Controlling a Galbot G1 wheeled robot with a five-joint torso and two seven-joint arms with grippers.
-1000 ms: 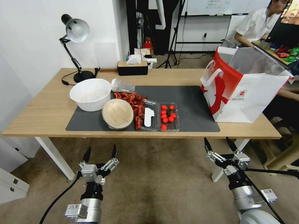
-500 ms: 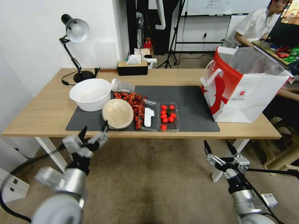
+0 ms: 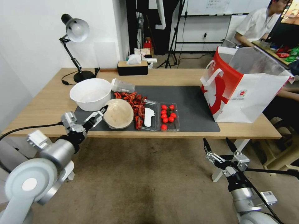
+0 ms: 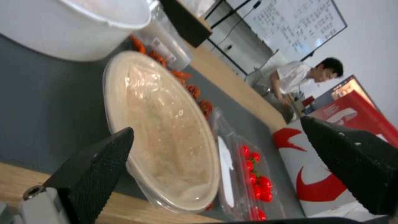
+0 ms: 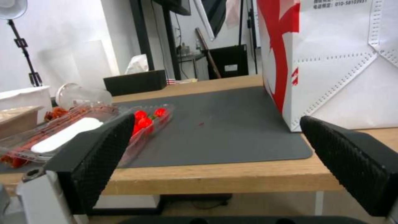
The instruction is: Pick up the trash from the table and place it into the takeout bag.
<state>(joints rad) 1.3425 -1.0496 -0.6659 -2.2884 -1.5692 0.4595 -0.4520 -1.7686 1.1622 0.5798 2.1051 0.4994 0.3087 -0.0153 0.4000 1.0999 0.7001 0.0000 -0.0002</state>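
Approach step judged in hand: left pincer (image 3: pixel 93 117), jaws apart, is held at 9 o'clock of the round beige dish (image 3: pixel 118 113) on the tabletop (image 3: pixel 46 105); closure on its rim is needed next.

Digits "010-58103931" printed on takeout bag (image 5: pixel 340 62), other print too small

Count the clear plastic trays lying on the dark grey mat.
2. One clear plastic tray of red tomatoes lies near the mat's front edge. The other clear tray, holding a white strip, touches its left side, next to the round beige dish. Any others hidden behind the big white bowl couldn't be seen.
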